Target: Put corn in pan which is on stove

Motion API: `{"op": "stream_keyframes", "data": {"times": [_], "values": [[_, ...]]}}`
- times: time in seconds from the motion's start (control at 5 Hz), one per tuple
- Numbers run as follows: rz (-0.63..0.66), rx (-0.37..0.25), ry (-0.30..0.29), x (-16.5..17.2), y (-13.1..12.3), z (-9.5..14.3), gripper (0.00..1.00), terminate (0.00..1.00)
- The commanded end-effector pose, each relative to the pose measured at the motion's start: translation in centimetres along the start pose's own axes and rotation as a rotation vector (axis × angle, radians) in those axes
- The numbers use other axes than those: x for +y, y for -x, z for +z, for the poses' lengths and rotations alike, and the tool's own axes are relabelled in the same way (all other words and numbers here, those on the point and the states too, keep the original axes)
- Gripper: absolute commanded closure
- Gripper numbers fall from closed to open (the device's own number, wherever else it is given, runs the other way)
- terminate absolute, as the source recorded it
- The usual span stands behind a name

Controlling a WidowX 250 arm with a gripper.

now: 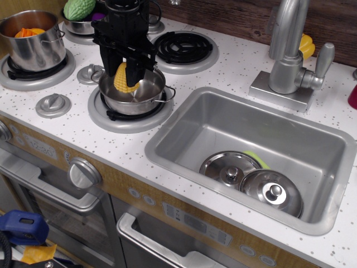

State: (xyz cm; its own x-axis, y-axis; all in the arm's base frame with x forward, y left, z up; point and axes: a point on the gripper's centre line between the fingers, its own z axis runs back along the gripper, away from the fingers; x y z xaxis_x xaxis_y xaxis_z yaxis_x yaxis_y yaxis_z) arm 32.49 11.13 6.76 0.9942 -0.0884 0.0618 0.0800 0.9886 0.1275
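The yellow bumpy corn [124, 77] is held between my gripper's [121, 78] black fingers, right over the small shiny steel pan [139, 96]. The pan stands on the front burner ring of the white speckled stove [72, 120], with a wire loop handle toward the sink. The gripper is shut on the corn, with its fingers reaching down into the pan's left half. I cannot tell whether the corn touches the pan's bottom.
A taller steel pot [33, 39] with orange pieces stands on the left burner. A bumpy green vegetable [79, 9] lies in a bowl at the back. The sink [223, 120] at right holds two steel lids [254, 178]. A faucet [287, 50] stands behind it.
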Motion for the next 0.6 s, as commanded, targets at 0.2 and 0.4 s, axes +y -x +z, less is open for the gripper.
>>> {"op": "stream_keyframes", "data": {"times": [0.2, 0.4], "values": [[-0.028, -0.08, 0.002, 1.37, -0.99, 0.71, 0.0, 0.0], [-0.028, -0.08, 0.002, 1.37, -0.99, 0.71, 0.0, 1.0]]}}
